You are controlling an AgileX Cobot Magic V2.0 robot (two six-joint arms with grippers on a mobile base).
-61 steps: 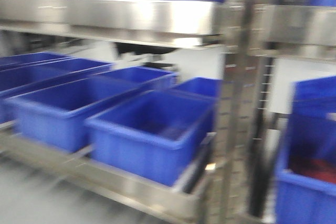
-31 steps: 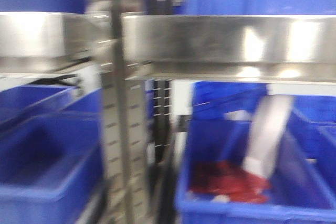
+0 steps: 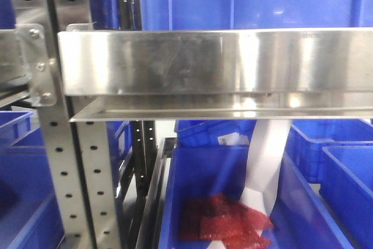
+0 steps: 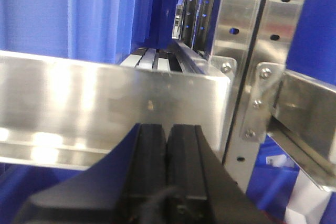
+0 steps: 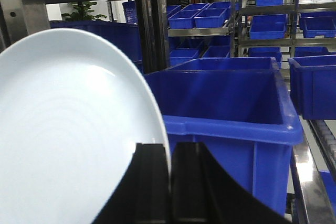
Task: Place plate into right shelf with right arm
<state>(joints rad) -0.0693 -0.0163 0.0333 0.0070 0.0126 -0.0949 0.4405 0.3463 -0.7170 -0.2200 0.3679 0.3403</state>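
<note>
The white plate (image 5: 68,129) fills the left of the right wrist view. My right gripper (image 5: 170,153) is shut on its rim and holds it on edge. In the front view a tilted white thing shows below the lip of the right shelf (image 3: 204,62), in a blue bin (image 3: 192,179) holding red mesh (image 3: 221,217). The plate and the right gripper are not seen there. My left gripper (image 4: 168,129) is shut and empty, close in front of the steel shelf lip (image 4: 105,98).
A hole-punched upright post (image 3: 64,161) stands at the left, another shows in the left wrist view (image 4: 247,51). A large blue bin (image 5: 226,103) sits just right of the plate. More blue bins (image 3: 344,161) fill the shelf and the racks behind (image 5: 273,19).
The front view has swung to the right, from the left bay of bins to the right shelf. A white thing has come into view in the bin with red mesh, and the blur has cleared.
</note>
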